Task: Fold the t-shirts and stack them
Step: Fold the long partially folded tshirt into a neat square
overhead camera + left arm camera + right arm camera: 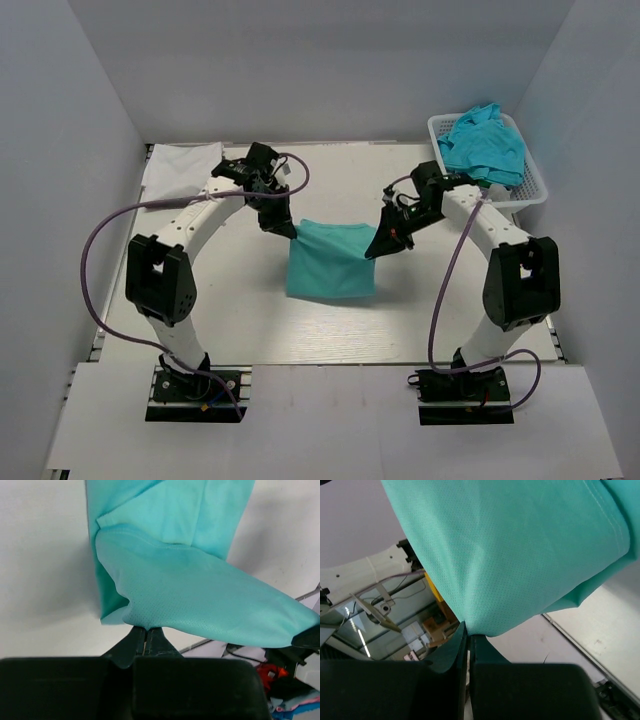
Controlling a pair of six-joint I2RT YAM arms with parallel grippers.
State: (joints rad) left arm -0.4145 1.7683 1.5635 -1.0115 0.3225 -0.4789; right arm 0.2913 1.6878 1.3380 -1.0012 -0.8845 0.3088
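Mid-fold, left of the basket (pixel 541 186): left gripper (pixel 287 231) and right gripper (pixel 377 250) each pinch the teal tee (pixel 330 265) by a corner; next likely calls for laying it over evenly.

Your top camera looks down from above and behind the arm bases (pixel 195 385), far enough to take in the whole surface (pixel 330 325). Your wrist cameras sit close behind the left end effector (pixel 147 634) and right end effector (pixel 468 630), facing outward along them. All three views share the teal t-shirt (pixel 330 262).
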